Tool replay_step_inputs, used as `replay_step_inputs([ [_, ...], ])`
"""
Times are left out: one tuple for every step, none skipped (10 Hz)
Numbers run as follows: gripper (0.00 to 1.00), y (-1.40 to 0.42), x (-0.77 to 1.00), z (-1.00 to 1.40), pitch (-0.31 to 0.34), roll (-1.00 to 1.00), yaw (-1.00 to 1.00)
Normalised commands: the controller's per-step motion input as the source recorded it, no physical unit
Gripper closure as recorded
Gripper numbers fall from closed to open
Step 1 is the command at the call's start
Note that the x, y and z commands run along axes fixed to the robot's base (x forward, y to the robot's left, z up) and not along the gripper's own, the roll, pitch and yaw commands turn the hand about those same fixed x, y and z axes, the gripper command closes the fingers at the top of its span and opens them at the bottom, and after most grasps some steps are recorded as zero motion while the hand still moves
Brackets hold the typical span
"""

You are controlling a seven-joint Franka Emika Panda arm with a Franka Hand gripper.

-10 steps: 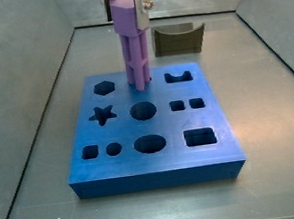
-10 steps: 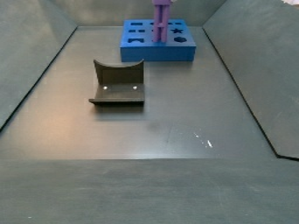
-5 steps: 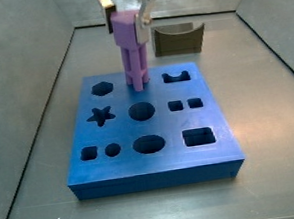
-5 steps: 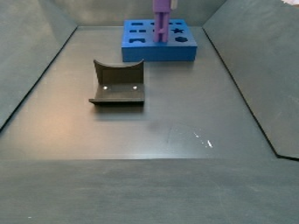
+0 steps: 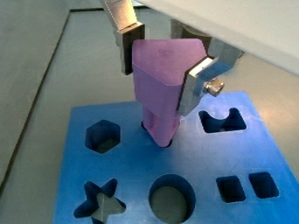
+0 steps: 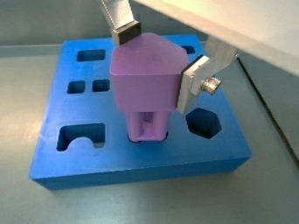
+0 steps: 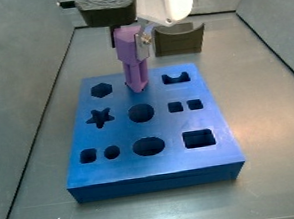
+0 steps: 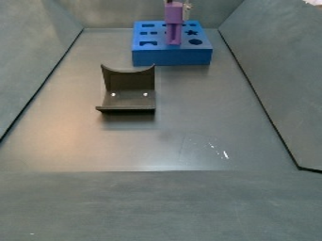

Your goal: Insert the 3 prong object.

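Observation:
The 3 prong object (image 5: 162,96) is a light-purple piece standing upright, also seen in a wrist view (image 6: 149,92) and both side views (image 7: 132,61) (image 8: 174,17). My gripper (image 5: 162,68) (image 6: 160,59) is shut on its top end, one finger pad on each side; in a side view it hangs above the block (image 7: 128,31). The piece's lower end sits down in a hole at the back middle of the blue block (image 7: 170,162) (image 5: 128,166) (image 6: 222,149) (image 8: 170,58). The prong tips are hidden inside the hole.
The blue block has several other shaped holes: hexagon (image 7: 101,88), star (image 7: 100,115), round (image 7: 140,111), square (image 7: 201,135). The fixture, an olive-brown notched bracket (image 7: 179,39) (image 8: 126,89), stands on the grey floor beyond the block. Grey walls enclose the floor.
My gripper has come straight down with the purple piece. Less of the piece shows above the block; its lower end has gone deeper into the hole.

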Motion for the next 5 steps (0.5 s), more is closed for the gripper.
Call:
replay_step_inputs([
  [1.0,0.16,0.0,-0.23,0.0,0.0,-0.11],
  [1.0,0.1,0.0,-0.11,0.0,0.0,-0.02],
  [1.0,0.01,0.0,0.0,0.0,-0.03,0.0],
  [1.0,0.0,0.0,0.0,0.0,0.01,0.0],
  [1.0,0.0,0.0,0.0,0.0,0.0,0.0],
])
